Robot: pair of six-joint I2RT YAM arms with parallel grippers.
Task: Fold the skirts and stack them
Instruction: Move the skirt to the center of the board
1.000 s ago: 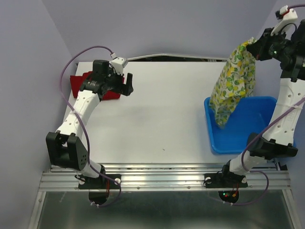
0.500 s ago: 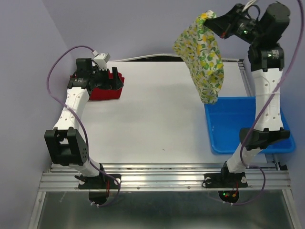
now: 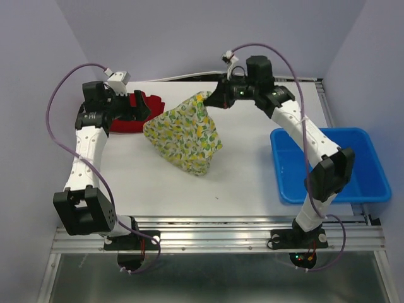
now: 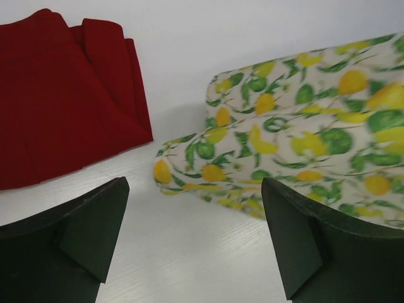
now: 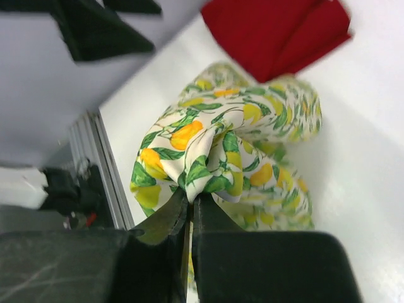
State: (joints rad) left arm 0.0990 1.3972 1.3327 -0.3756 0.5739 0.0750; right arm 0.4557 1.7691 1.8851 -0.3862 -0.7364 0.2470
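Note:
The lemon-print skirt hangs over the middle of the table, its far corner pinched in my right gripper, which is shut on the cloth. Its edge reaches close to the folded red skirt at the far left; that red skirt also shows in the wrist views. My left gripper hovers over the red skirt, jaws wide open with only bare table between them. The lemon skirt hangs just ahead of its right finger.
A blue plastic bin sits at the right side of the table, with nothing seen in it. The right arm stretches across the far edge. An aluminium rail runs along the near edge.
My right gripper has swung the lemon skirt from above the bin leftward and down, holding it above the table middle. My left gripper has drawn back left over the red skirt.

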